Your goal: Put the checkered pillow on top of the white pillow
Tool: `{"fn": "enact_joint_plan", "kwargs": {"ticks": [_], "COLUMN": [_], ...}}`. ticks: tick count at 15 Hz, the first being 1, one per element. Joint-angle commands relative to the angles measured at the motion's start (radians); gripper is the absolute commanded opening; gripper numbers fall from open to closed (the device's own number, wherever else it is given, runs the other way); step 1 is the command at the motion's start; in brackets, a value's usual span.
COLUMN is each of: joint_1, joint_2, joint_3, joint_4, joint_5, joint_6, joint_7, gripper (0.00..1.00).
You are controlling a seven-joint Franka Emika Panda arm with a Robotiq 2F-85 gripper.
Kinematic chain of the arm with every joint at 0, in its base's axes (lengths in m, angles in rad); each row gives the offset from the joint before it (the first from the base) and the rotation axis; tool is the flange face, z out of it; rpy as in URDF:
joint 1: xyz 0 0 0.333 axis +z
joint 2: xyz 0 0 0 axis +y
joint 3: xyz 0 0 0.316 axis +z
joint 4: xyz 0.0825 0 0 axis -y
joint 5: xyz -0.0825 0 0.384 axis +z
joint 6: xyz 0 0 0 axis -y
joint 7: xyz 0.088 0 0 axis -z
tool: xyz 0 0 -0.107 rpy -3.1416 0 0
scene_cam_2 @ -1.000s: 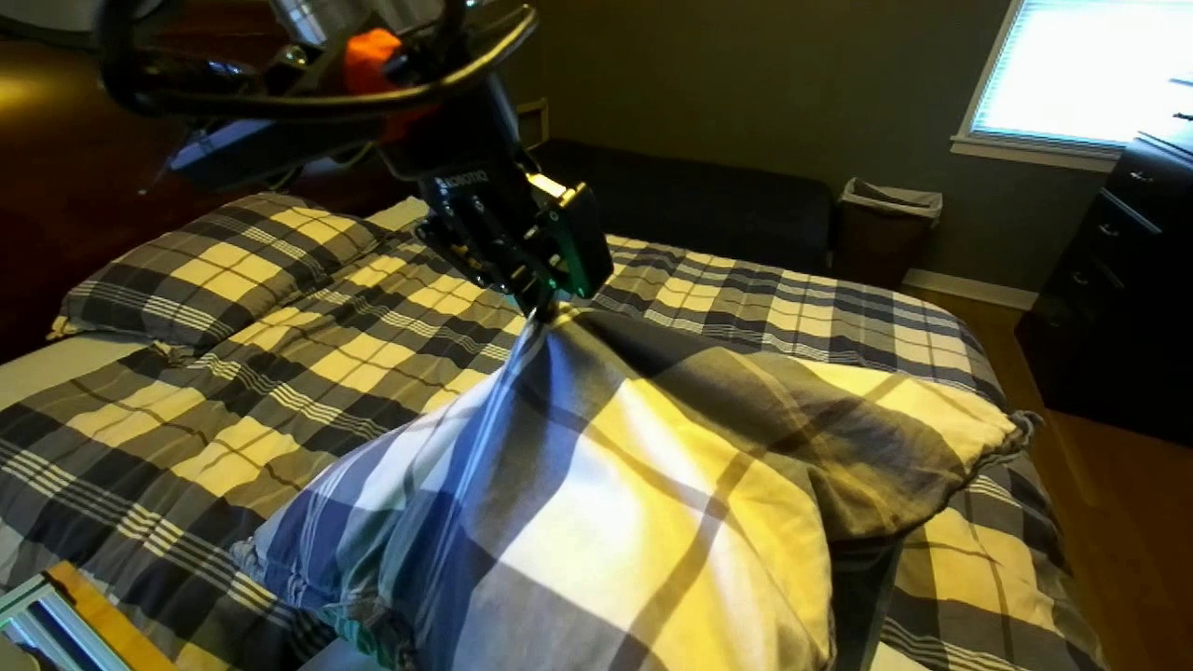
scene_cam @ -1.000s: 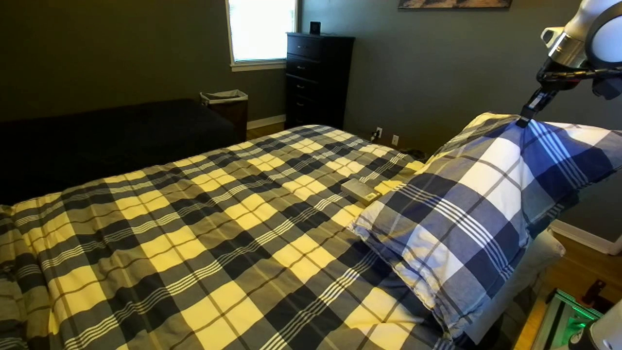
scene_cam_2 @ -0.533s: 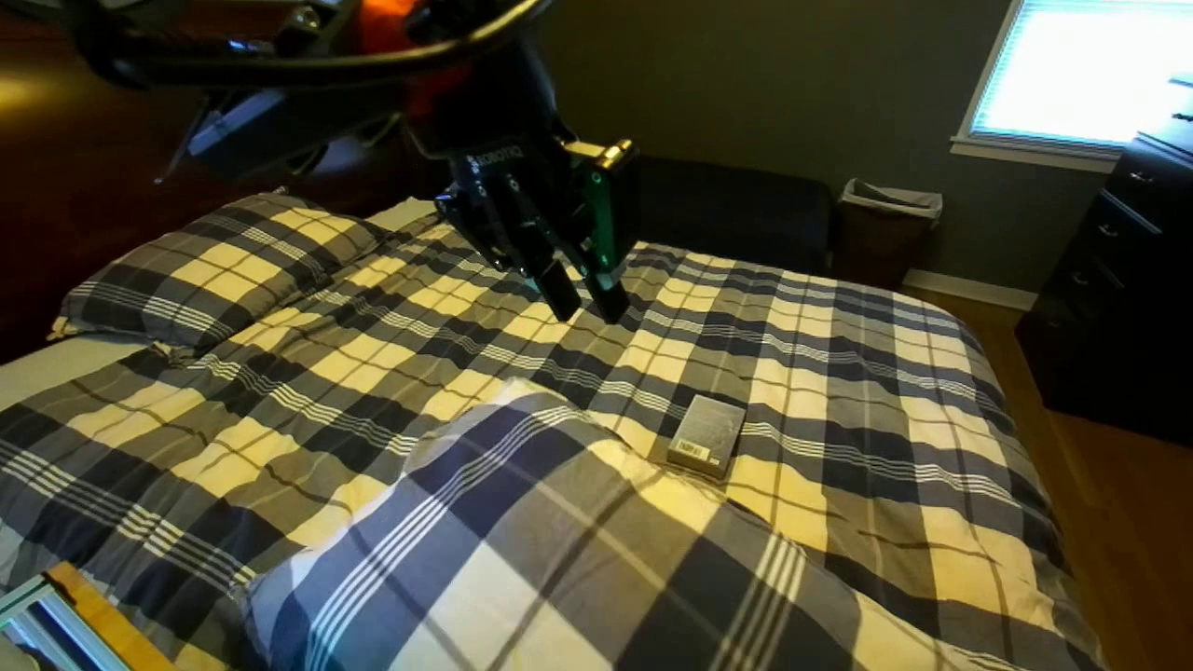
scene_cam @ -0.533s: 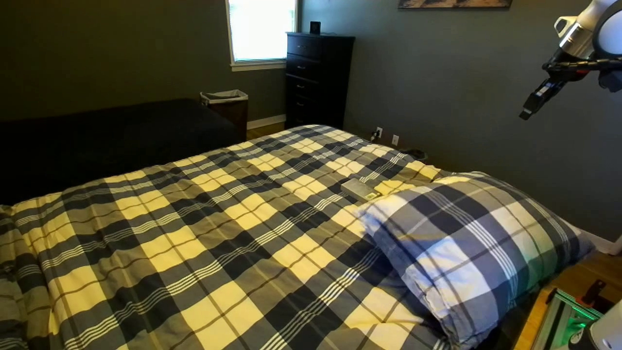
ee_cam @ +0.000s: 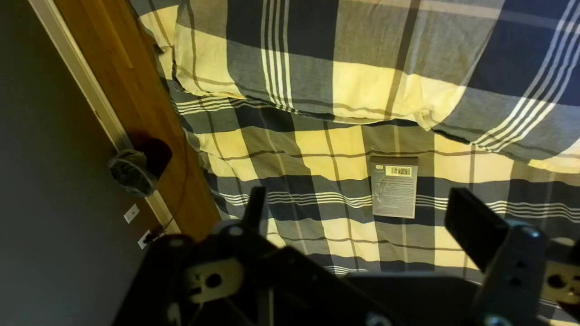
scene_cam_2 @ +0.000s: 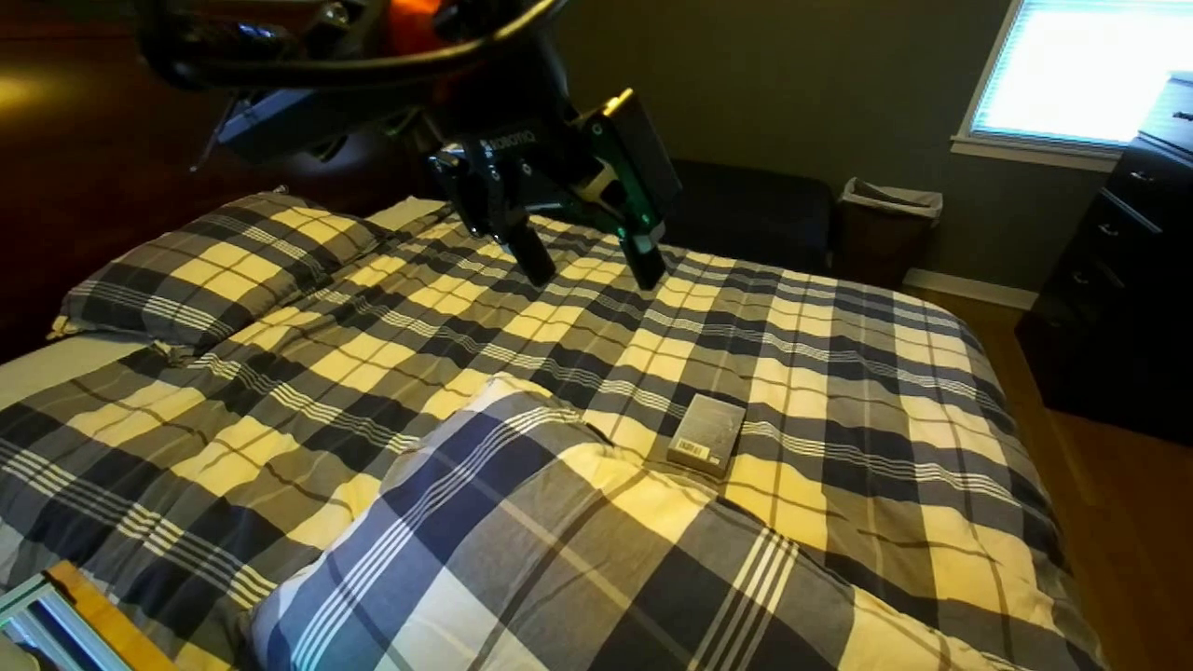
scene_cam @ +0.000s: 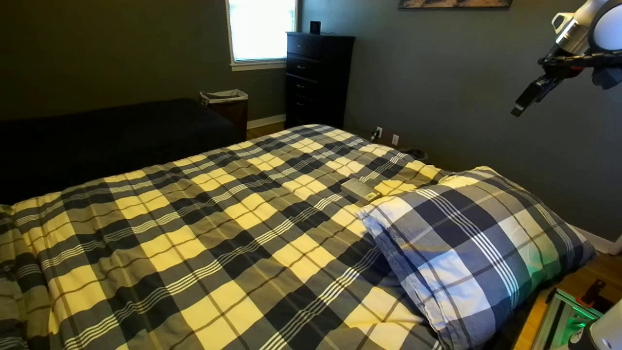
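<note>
The checkered pillow [scene_cam: 466, 238], in navy, white and grey plaid, lies at the near side of the bed, at the lower right in an exterior view. Its rounded top also shows along the bottom of an exterior view, where the checkered pillow [scene_cam_2: 559, 550] is cut off by the frame. In the wrist view the edge of the checkered pillow [ee_cam: 371, 54] runs across the top. My gripper [scene_cam_2: 592, 267] hangs in the air above the bed, clear of the cloth. Its jaws are wide apart, with nothing between the fingertips. The white pillow is hidden.
A plaid bedspread [scene_cam: 218, 233] covers the bed. A small grey box [ee_cam: 394, 188] lies on it beside the pillow. Another plaid pillow [scene_cam_2: 214, 266] rests near the headboard. A metal frame [scene_cam: 549, 323] stands by the bed's near edge. Beyond are a dark dresser [scene_cam: 318, 78] and a hamper [scene_cam_2: 881, 233].
My gripper has let go of the checkered pillow's raised middle and opened wide. The pillow has dropped and flattened onto the bed. The gripper has moved slightly, staying high.
</note>
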Motion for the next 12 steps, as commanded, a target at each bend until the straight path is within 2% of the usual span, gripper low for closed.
{"fn": "enact_joint_plan", "kwargs": {"ticks": [1, 8, 12], "joint_1": [0.002, -0.018, -0.006], "joint_2": [-0.004, -0.053, -0.086], "joint_3": [0.051, 0.216, 0.254], "joint_4": [0.012, 0.051, 0.077], "joint_5": [0.065, 0.056, 0.05], "joint_6": [-0.058, -0.249, -0.333], "joint_7": [0.081, 0.328, 0.403], "gripper": [1.0, 1.0, 1.0]}}
